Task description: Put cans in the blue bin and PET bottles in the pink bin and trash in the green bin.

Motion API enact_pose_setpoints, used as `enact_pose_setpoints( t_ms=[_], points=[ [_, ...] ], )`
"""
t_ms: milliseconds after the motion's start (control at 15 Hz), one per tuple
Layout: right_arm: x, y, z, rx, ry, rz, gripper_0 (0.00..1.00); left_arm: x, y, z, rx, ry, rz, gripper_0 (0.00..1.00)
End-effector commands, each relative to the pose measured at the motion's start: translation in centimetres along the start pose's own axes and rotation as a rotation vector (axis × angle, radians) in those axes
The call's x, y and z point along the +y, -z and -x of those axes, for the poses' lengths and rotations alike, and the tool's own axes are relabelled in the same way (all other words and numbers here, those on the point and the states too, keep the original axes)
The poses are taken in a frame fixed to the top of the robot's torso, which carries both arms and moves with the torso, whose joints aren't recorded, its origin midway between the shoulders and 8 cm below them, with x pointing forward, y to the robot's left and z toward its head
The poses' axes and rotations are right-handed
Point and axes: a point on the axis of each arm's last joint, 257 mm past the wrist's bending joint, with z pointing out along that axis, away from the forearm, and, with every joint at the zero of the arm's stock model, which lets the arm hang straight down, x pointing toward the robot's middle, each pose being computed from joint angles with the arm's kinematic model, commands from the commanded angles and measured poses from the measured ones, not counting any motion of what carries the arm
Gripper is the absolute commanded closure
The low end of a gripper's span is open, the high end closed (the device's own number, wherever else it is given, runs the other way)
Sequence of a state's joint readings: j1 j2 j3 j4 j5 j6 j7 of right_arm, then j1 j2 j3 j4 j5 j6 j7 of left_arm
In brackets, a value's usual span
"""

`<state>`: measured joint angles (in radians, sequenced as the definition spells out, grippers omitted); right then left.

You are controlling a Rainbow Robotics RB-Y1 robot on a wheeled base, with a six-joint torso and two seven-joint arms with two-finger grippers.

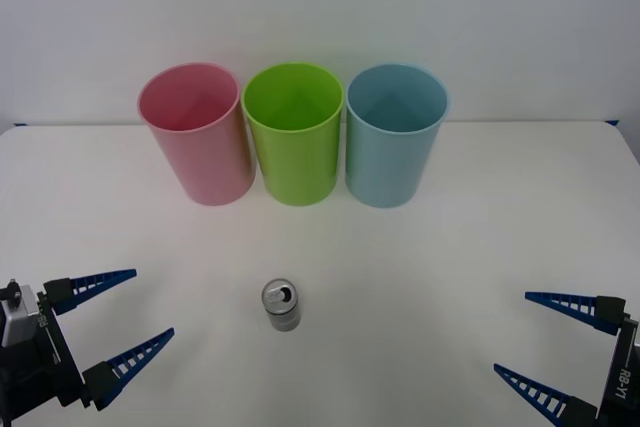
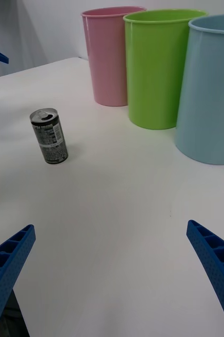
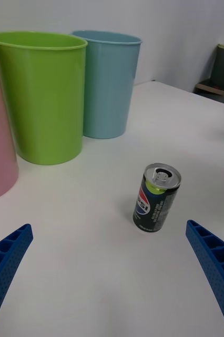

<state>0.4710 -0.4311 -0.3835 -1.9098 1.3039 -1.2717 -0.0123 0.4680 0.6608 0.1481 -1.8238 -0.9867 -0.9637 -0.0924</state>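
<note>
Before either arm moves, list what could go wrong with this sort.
1. The can stands upright, small and alone; an off-centre grasp by the open left gripper may topple it.
2. The blue bin stands close beside the green bin; a drop could land wrong or nudge both.

The can (image 1: 282, 306) stands upright before the three bins (image 1: 293, 133).

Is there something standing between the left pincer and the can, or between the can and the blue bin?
Nothing visible. Bare table lies between the open left pincer and the upright can, and between the can and the blue bin.
</note>
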Motion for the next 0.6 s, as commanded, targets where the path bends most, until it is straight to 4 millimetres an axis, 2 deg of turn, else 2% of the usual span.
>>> enact_pose_setpoints(
  t_ms=[67, 200, 467, 600],
  points=[
    [0.0, 0.0, 0.0, 0.0, 0.0, 0.0, 0.0, -0.1, -0.1, -0.6, 0.008, -0.039, -0.019, 0.0],
    [0.0, 0.0, 0.0, 0.0, 0.0, 0.0, 0.0, -0.7, -0.1, -1.3, 0.041, -0.041, -0.054, 0.0],
    [0.0, 0.0, 0.0, 0.0, 0.0, 0.0, 0.0, 1.3, 1.1, -1.5, 0.096, -0.069, -0.028, 0.0],
    [0.0, 0.0, 0.0, 0.0, 0.0, 0.0, 0.0, 1.3, 1.1, -2.1, 0.114, -0.081, -0.025, 0.0]
  ],
)
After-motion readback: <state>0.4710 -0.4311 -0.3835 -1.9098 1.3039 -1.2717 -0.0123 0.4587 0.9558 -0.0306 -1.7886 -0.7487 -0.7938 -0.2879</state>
